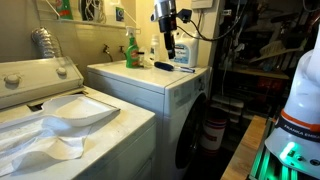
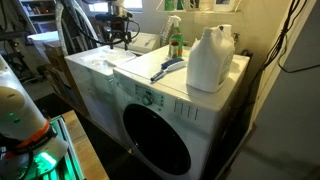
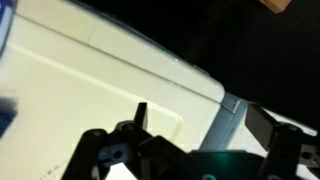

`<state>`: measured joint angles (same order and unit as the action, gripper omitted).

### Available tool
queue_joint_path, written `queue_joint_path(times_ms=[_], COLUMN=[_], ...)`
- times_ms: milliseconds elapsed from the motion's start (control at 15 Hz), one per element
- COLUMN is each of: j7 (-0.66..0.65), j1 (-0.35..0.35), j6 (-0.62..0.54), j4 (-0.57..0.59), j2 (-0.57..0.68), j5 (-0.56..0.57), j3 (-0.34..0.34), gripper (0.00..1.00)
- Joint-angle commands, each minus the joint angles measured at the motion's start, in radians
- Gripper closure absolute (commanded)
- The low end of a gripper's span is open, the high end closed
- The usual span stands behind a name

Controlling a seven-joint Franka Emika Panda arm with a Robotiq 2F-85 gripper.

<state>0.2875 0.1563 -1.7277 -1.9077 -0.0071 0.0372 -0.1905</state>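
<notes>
My gripper point(image 1: 170, 47) hangs above the front corner of the white dryer top point(image 1: 140, 78); it also shows in an exterior view point(image 2: 119, 38). In the wrist view the two black fingers point(image 3: 200, 125) are spread apart with nothing between them, over the white machine top point(image 3: 110, 70). A dark brush-like object point(image 1: 163, 66) lies on the dryer top just below and beside the gripper, and shows in an exterior view point(image 2: 170, 68). A green spray bottle point(image 1: 131, 48) stands at the back, also seen in an exterior view point(image 2: 175, 42).
A white jug point(image 2: 210, 58) stands on the dryer's corner. A top-load washer point(image 1: 40, 80) beside the dryer has a white cloth point(image 1: 50, 135) on it. The dryer's round door point(image 2: 158, 135) faces front. Cables and shelves point(image 1: 250, 50) fill the space beside it.
</notes>
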Motion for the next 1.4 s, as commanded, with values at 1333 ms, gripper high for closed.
queue_joint_path(times_ms=[1333], j7=[0.411], j1=[0.158], j6=[-0.16], j4=[0.413], j2=[0.372], j5=[0.017], j3=[-0.166], gripper=[0.0])
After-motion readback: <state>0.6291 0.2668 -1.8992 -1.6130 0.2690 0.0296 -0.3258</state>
